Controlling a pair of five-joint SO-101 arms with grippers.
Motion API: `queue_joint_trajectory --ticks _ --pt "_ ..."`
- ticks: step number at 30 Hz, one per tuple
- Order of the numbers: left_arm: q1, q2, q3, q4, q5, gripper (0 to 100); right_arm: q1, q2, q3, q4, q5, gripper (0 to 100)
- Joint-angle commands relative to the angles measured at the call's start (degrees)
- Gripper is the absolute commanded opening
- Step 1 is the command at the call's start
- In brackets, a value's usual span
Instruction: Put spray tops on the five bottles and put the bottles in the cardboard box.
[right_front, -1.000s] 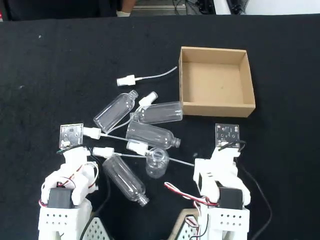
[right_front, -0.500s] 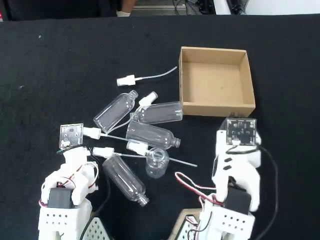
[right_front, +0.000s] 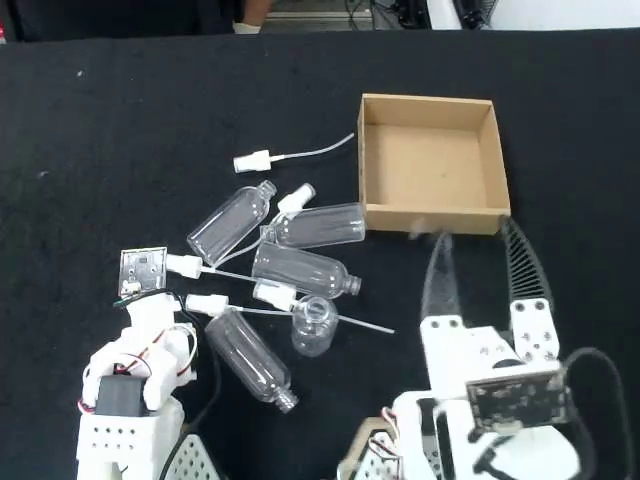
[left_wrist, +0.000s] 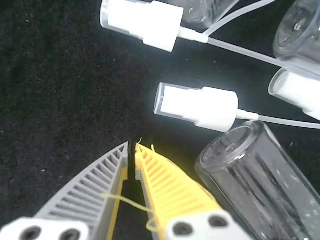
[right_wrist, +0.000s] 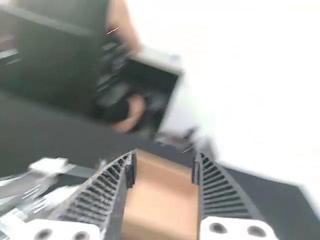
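Observation:
Several clear bottles without tops lie in a loose heap mid-table, among them one (right_front: 230, 222) at the back and one (right_front: 250, 355) nearest the left arm (right_front: 140, 345). White spray tops with thin tubes lie among them, one (right_front: 252, 160) apart at the back. The cardboard box (right_front: 432, 218) stands empty at the back right. My left gripper (left_wrist: 131, 147) is shut and empty, just short of a spray top (left_wrist: 195, 105) and a bottle (left_wrist: 250, 175). My right gripper (right_front: 478, 255) is raised and open, pointing at the box (right_wrist: 160, 200).
The black table (right_front: 120, 120) has free room on the left, at the back and right of the box. Thin tubes (right_front: 300, 152) trail from the spray tops across the heap. A dark monitor and a person's arm show in the room behind.
The right arm has lifted from its folded rest and swung up, its gripper now open and aimed at the box. The left arm and the bottles have not moved.

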Motion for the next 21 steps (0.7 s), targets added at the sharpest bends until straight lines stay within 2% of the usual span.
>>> queue_joint_trajectory --ticks 1,3,8,14,18,21 --pt "-0.6 -0.8 1.3 0.2 -0.4 3 -12.7 13.6 -11.6 17.3 -6.2 17.3" --pt "-0.6 -0.8 1.3 0.2 -0.4 3 -16.6 16.5 -11.8 21.0 -6.3 17.3" --pt "-0.6 -0.8 1.3 0.2 -0.4 3 -23.2 16.9 -4.4 21.0 -4.1 19.6" --pt "-0.6 -0.8 1.3 0.2 -0.4 3 -34.6 16.9 5.8 21.1 -3.8 40.6" --pt "-0.6 -0.8 1.3 0.2 -0.4 3 -42.3 16.9 6.5 21.1 -3.8 42.1" --pt "-0.6 -0.8 1.3 0.2 -0.4 3 -45.3 16.9 7.1 21.0 -4.2 42.2"
